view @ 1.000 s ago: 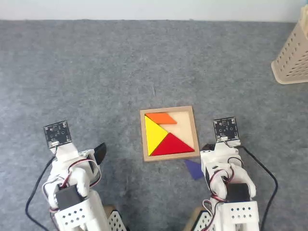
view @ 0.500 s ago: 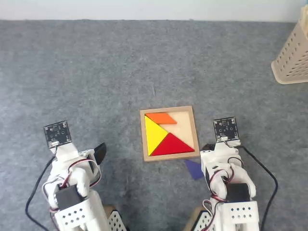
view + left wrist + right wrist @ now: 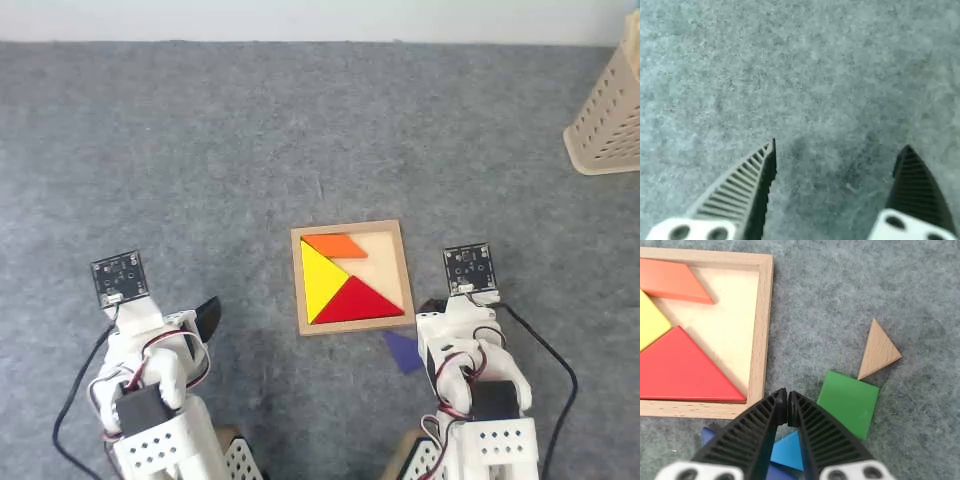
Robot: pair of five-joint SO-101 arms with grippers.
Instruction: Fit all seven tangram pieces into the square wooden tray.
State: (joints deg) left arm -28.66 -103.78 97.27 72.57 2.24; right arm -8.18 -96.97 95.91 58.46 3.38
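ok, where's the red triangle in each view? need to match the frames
High view: red triangle along the tray edge nearest the arms, touching the yellow triangle.
Left wrist view: grey carpet beyond the open left hand.
Right wrist view: red triangle against the tray rail closest to the shut right hand.
Shared landmark: orange parallelogram, at the opposite tray edge.

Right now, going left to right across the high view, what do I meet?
left arm → tray → right arm → basket. The purple piece is left out, since it overlaps the tray and the right arm sideways.
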